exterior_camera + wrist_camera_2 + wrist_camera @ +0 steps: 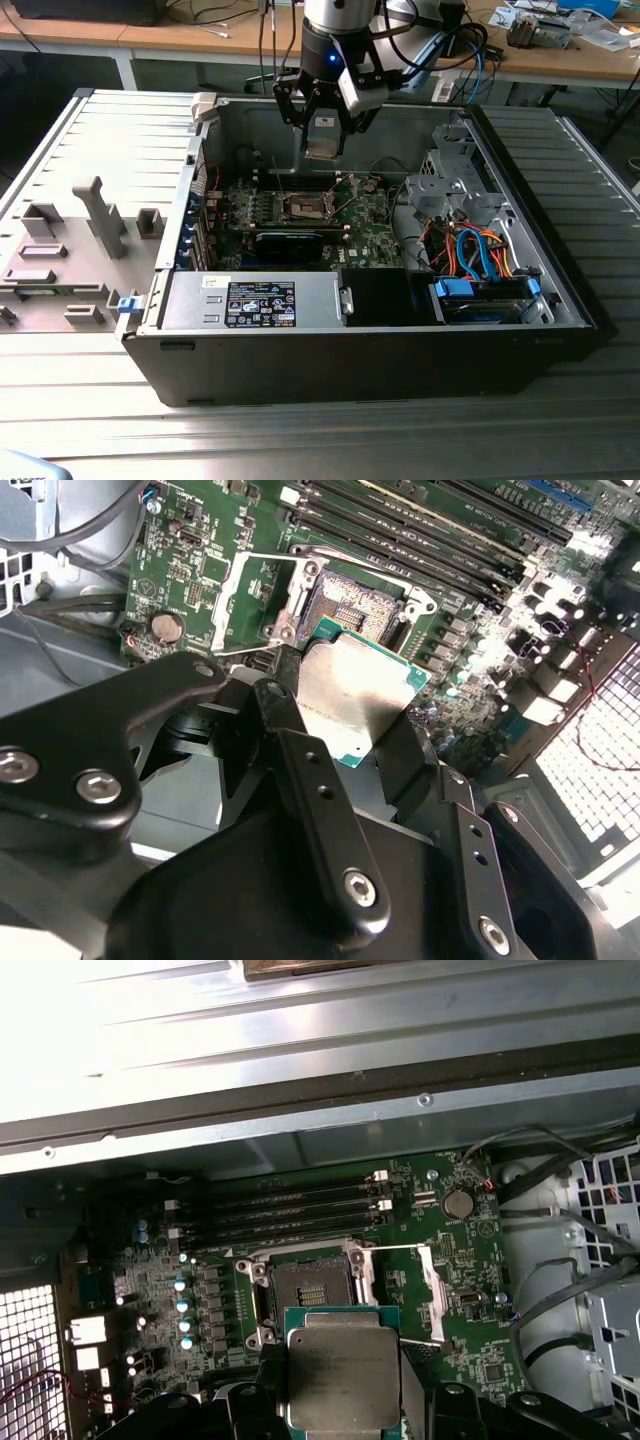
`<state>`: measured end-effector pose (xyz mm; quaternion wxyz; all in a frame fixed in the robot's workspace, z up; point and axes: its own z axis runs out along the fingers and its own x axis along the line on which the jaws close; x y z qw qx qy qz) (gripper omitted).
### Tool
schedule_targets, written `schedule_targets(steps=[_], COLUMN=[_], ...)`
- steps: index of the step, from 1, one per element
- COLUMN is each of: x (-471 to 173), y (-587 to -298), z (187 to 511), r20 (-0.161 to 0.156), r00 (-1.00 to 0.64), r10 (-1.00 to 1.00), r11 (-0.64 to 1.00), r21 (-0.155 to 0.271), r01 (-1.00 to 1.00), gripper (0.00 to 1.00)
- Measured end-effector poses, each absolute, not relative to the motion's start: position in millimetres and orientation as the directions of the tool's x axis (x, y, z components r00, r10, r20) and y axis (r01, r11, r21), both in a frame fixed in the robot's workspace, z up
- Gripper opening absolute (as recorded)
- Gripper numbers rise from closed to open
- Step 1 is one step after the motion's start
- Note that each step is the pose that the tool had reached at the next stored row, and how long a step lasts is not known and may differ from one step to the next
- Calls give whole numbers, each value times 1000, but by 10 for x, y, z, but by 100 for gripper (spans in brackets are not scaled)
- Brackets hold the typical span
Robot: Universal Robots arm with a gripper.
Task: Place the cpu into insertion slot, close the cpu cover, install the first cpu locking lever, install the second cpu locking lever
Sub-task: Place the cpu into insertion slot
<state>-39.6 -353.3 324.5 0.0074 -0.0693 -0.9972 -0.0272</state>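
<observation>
I saw the arm [335, 25] hanging vertical, its gripper [323, 130] pointing straight down and clamped on the cpu [340, 1375].

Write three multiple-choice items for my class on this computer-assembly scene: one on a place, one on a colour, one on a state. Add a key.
1. Where is the cpu?
A. gripped by the tool, clear of the socket
B. seated in the socket
C. lying on the table outside the case

2. What colour is the rim around the cpu's metal top?
A. red
B. yellow
C. green

3. How does the cpu cover stand?
A. shut over the socket
B. swung open
C. locked down by both levers

Key:
1 A, the tool clamps the chip in the air.
2 C, a green rim shows in both wrist views.
3 B, the socket lies bare beside the raised frame.
</observation>
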Motion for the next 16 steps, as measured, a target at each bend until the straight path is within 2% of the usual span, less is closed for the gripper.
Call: schedule_targets(steps=[16], x=[-396], y=[-3533], z=[3232], r20=[18], r00=[-986], r10=[166], r11=[985], r21=[53], r01=[167], gripper=[54])
